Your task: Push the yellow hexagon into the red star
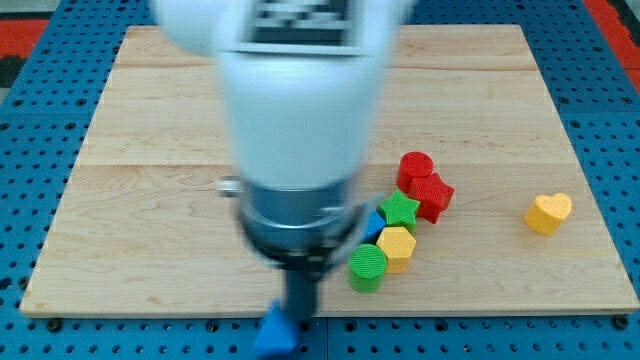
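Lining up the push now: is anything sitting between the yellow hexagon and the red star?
Yes. The green star sits directly between the yellow hexagon and the red star, touching the hexagon's upper edge. My tip is toward the view's bottom-left of the hexagon, with the green cylinder roughly between them.

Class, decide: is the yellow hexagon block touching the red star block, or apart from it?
Apart. The yellow hexagon block sits below the green star block, which separates it from the red star block.
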